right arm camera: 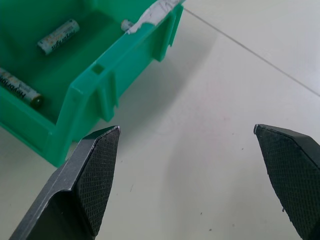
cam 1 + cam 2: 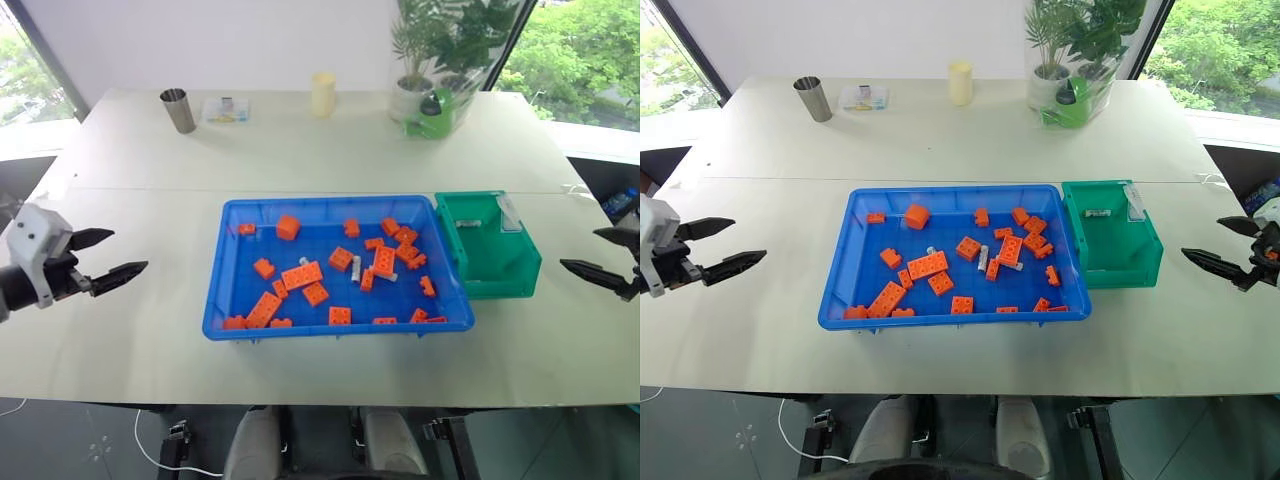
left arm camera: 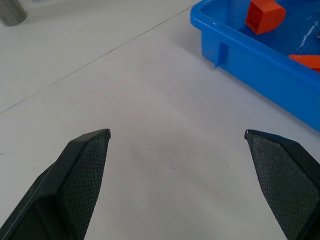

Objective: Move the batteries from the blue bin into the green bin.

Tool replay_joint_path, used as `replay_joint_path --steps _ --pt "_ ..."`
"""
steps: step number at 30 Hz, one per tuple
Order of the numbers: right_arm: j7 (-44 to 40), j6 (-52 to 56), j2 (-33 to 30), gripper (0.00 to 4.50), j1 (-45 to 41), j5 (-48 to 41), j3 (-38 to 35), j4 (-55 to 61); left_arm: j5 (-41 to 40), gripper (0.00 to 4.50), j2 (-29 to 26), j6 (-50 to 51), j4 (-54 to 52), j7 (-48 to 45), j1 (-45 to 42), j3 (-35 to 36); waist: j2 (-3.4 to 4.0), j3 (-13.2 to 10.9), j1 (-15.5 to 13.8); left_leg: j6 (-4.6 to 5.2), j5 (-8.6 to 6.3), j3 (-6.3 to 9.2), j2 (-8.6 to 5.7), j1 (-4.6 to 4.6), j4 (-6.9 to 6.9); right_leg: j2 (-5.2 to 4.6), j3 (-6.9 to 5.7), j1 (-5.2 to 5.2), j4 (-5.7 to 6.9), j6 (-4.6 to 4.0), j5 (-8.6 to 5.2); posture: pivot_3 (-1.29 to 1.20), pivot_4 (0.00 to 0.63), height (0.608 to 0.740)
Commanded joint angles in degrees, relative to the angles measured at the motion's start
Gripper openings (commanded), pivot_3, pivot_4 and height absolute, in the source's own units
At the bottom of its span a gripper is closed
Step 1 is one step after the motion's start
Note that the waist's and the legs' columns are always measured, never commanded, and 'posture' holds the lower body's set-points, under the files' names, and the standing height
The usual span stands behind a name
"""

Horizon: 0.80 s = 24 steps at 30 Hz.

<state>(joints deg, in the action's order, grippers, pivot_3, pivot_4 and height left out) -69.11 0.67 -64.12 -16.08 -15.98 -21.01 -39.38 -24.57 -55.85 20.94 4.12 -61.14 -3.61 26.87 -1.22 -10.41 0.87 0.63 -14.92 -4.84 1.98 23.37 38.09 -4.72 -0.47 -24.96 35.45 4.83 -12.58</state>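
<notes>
The blue bin lies mid-table, holding many orange bricks and a few small silver batteries, one of them near a long brick. Touching its right side stands the green bin, with batteries lying on its floor and a pale label card on its rim. My left gripper hovers open over bare table left of the blue bin. My right gripper hangs open just right of the green bin, nothing between its fingers.
At the table's far side stand a metal cup, a small clear box, a pale cylinder, a potted plant and a green watering can. The table edge lies close in front of the blue bin.
</notes>
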Motion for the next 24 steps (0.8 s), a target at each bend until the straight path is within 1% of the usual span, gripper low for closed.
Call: replay_joint_path --steps 1,10,17,20,22,24 --pt "-0.32 -1.84 -1.55 4.42 -1.46 -0.16 -1.06 -1.28 -0.63 4.50 -0.43 -0.82 -1.18 0.20 -0.60 1.16 0.00 0.00 0.04 0.00 0.00 0.00 0.00 0.00 0.00 0.00 0.00 0.00 0.00 0.00 0.00 0.00 0.150 0.736" --pt "-0.41 -3.99 -1.40 4.42 -2.34 0.34 -0.56 -4.58 -1.09 4.50 0.28 0.29 -1.34 1.09 -3.59 -0.96 0.01 0.01 0.07 0.00 0.00 -0.03 -0.01 0.00 0.00 0.01 0.00 0.01 0.00 0.01 0.00 0.00 0.150 0.736" --pt "-0.80 -2.46 -2.01 4.42 -3.52 0.51 -0.11 -5.26 -2.18 4.50 0.49 2.24 -1.59 0.39 -4.71 -2.96 0.01 0.01 0.10 0.00 0.00 -0.05 -0.03 -0.02 0.01 0.03 0.01 0.02 0.03 0.02 0.01 0.00 0.150 0.736" --pt "0.43 -2.25 -2.96 4.42 -5.41 1.08 -0.21 -5.15 -2.71 4.50 0.49 2.61 -2.47 -0.38 -5.40 -3.84 0.01 0.00 0.17 0.00 0.00 -0.06 -0.04 -0.02 0.01 0.04 0.01 0.02 0.03 0.02 0.01 0.00 0.150 0.736" --pt "-0.56 -1.38 -3.84 4.42 -7.86 0.81 0.15 -3.85 -3.99 4.50 0.13 3.79 -4.25 -1.70 -5.98 -4.52 0.06 -0.02 0.23 0.00 0.00 -0.06 -0.04 -0.03 0.02 0.04 0.03 0.02 0.04 0.02 0.01 0.00 0.150 0.736" --pt "-3.36 0.67 -4.43 4.42 -11.29 0.00 1.92 -0.12 -6.18 4.50 -1.06 5.84 -7.28 -4.55 -6.18 -5.39 0.09 -0.03 0.28 0.00 0.01 -0.07 -0.04 -0.03 0.03 0.03 0.05 0.01 0.05 0.02 0.01 0.00 0.150 0.736"
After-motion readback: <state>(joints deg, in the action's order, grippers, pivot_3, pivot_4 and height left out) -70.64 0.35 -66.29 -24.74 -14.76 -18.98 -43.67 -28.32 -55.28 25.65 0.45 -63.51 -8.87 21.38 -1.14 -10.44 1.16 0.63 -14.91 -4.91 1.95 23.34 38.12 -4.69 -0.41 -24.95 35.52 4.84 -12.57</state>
